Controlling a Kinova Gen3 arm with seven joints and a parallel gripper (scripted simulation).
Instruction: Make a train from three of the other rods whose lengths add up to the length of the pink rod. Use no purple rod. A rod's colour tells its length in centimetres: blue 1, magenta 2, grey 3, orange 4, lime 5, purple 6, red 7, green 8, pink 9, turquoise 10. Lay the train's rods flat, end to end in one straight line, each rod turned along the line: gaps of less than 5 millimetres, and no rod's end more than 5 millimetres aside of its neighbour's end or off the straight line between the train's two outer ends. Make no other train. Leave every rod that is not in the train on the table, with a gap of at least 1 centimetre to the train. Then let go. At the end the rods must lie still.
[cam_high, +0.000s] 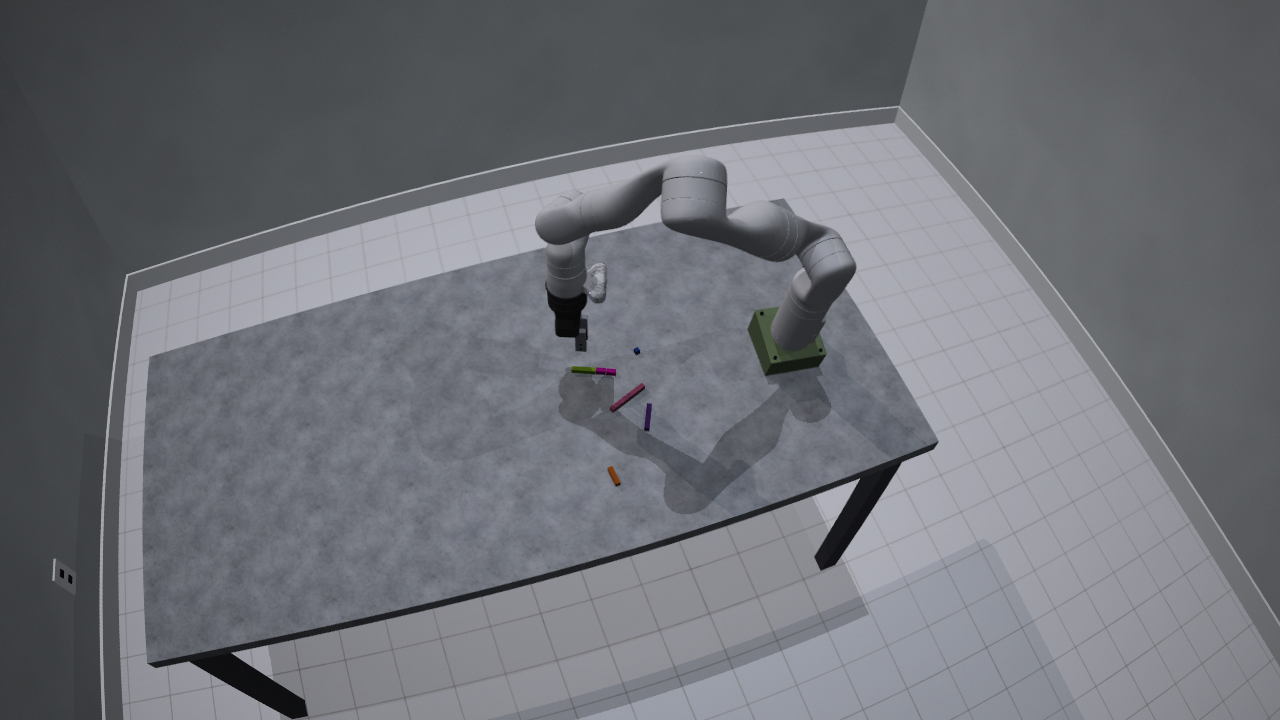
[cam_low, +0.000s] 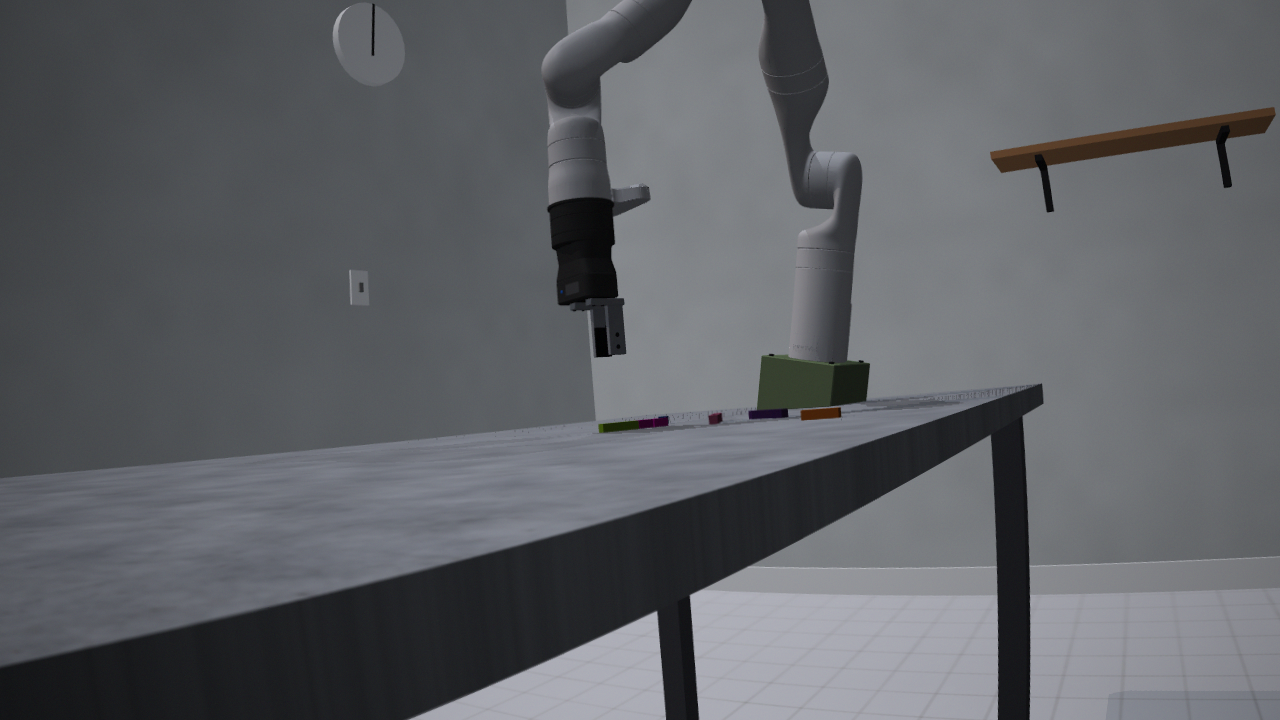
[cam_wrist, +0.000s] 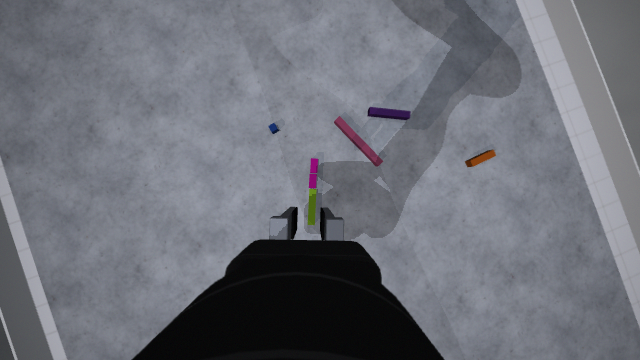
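The end effector (cam_low: 607, 343) hangs well above the bench (cam_low: 537, 519), fingers spread and holding nothing. Just below centre in the wrist view, the lime rod (cam_wrist: 312, 207) and two magenta rods (cam_wrist: 313, 173) lie end to end in one line, so the train looks assembled, with only retreat remaining. The pink rod (cam_wrist: 358, 140) lies nearest, apart to the upper right; bench edges are distant, leaving ample room.

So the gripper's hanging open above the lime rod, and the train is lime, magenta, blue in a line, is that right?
Not quite. The gripper does hang open above the lime rod, but the wrist view shows the train as lime, magenta, magenta. The blue rod lies apart on the table.
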